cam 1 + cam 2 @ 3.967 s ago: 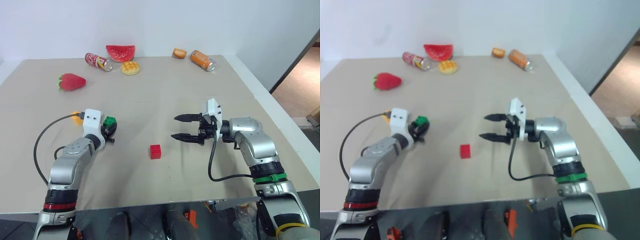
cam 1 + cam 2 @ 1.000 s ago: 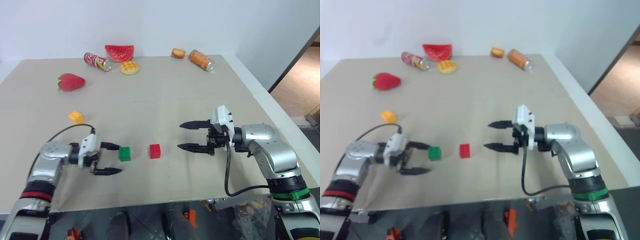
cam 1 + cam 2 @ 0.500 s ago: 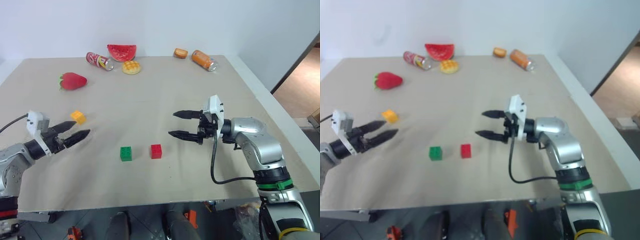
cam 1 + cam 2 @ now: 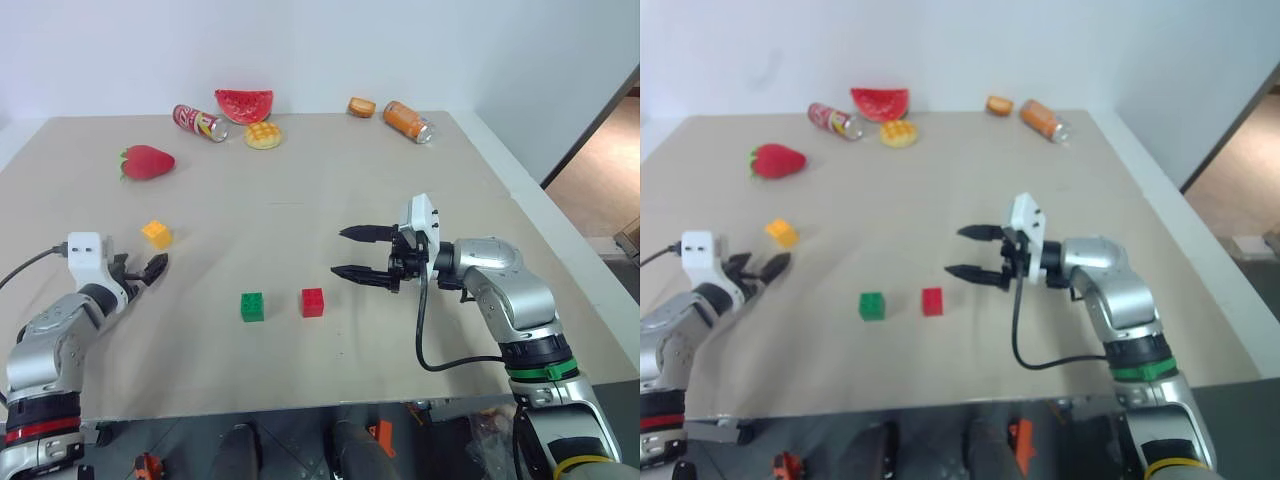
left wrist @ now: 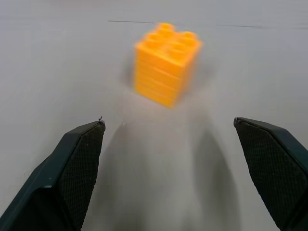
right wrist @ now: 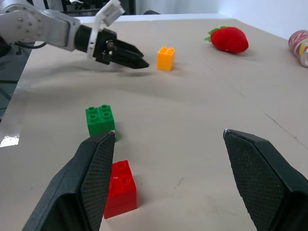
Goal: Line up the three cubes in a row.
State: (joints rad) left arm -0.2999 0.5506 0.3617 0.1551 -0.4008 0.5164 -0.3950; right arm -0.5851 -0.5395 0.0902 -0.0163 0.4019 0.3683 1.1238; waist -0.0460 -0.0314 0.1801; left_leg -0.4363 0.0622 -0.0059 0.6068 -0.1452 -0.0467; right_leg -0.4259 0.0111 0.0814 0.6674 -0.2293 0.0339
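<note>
Our left pincer (image 4: pixel 150 268) was spread wide and empty, with the yellow-orange cube (image 5: pixel 166 63) just ahead at its 12 o'clock, apart from both fingers. We judged it should advance straight, centring the cube before closing. The green cube (image 4: pixel 252 306) and red cube (image 4: pixel 313 301) lay side by side on the desk (image 4: pixel 300 190); the right pincer (image 4: pixel 358 253), also spread, hovered at their 2 o'clock.

left gripper (image 4: pixel 150 268) agape; right gripper (image 4: pixel 352 253) agape

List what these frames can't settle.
- Yellow cube: blurred in left wrist view; stud detail unclear.
- Red cube: partly hidden behind the right gripper's finger in right wrist view.
- Can labels: too small in head views to read.
</note>
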